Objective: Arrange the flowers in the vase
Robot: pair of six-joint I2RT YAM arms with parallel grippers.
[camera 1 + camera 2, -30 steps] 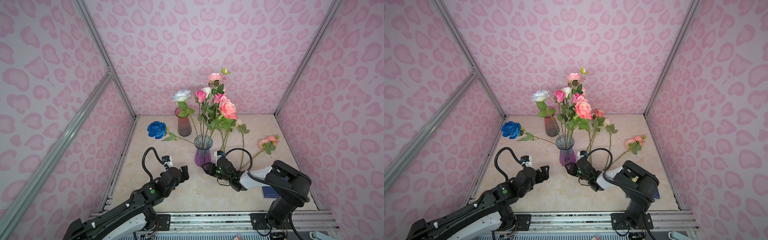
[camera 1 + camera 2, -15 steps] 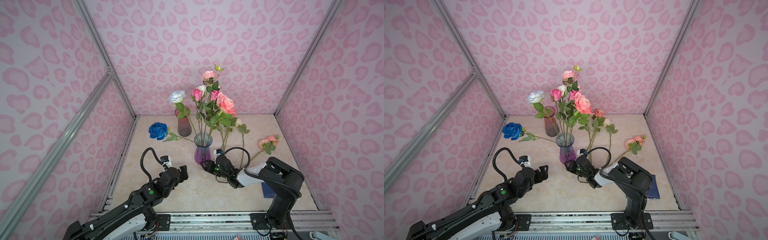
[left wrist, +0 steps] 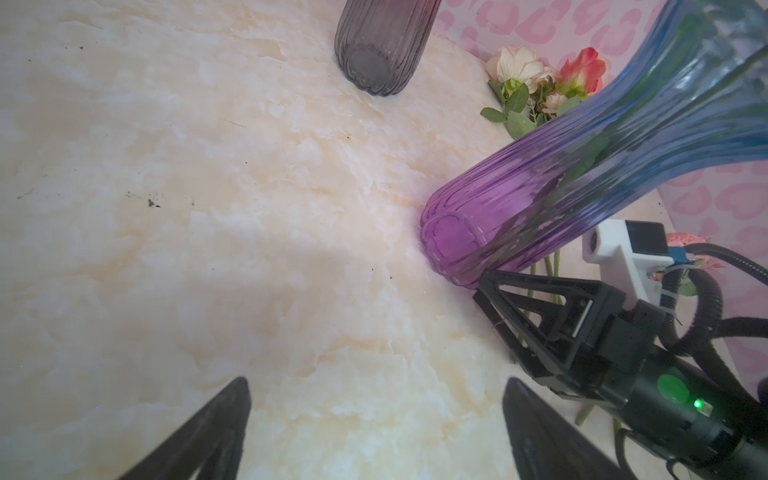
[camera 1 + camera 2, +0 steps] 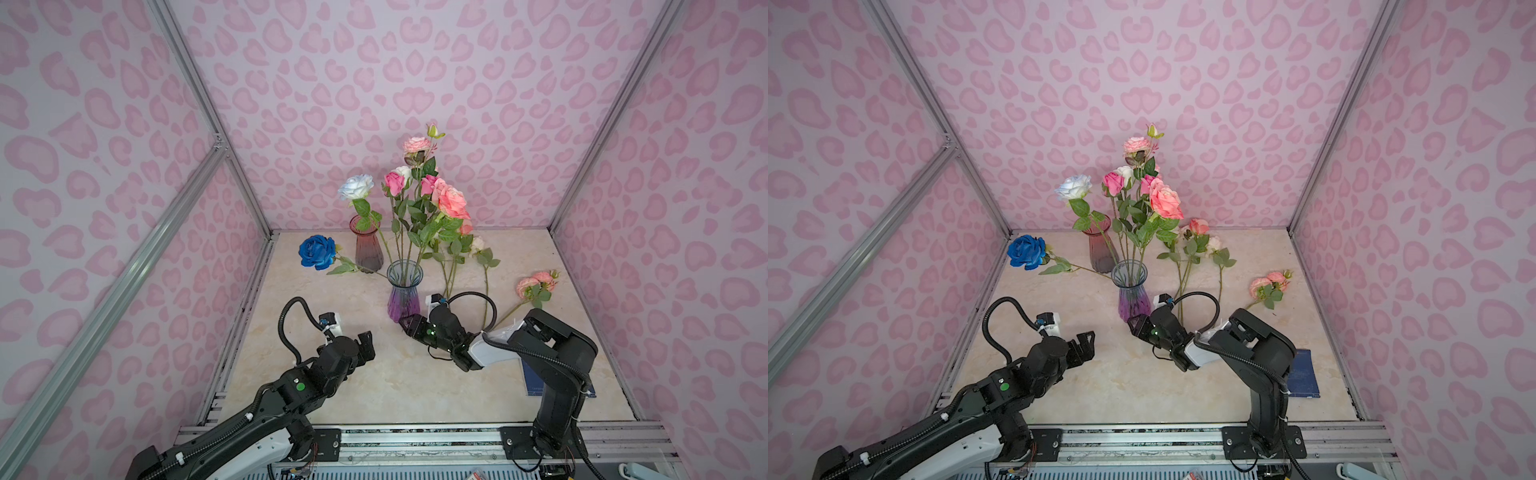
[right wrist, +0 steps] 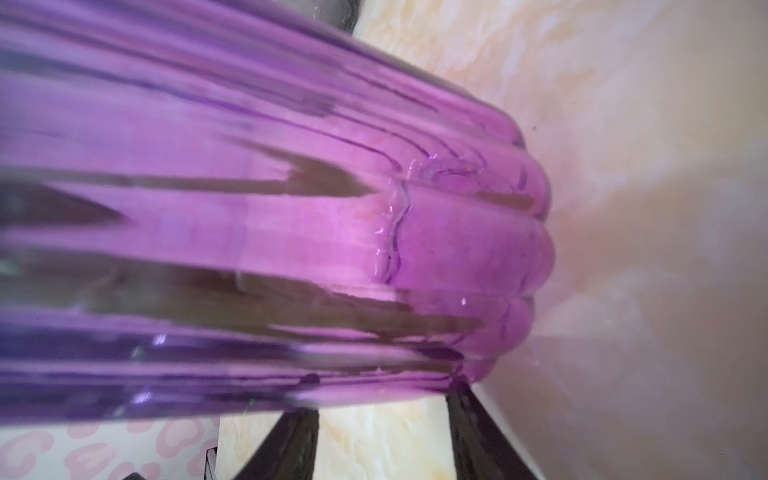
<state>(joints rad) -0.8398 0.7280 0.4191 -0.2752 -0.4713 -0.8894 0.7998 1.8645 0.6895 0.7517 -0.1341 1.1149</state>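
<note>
The right gripper lies low over the marbled tabletop. Its jaws are partly apart with a strip of table between them and the purple vase's foot right up at their tips in the right wrist view. Their tips sit right at the foot of the purple vase, whose glass shades to blue at its mouth; whether they touch it I cannot tell. The left gripper hovers to the left of that vase, well apart from it, jaws spread wide with nothing between them. The purple vase stands upright and holds most of the flowers: a white-blue rose, pink ones, a large coral rose and a deep blue rose leaning far out to the left. Behind it stands a red vase. To the right, loose stems lie on the table, with a pink pair further right.
</note>
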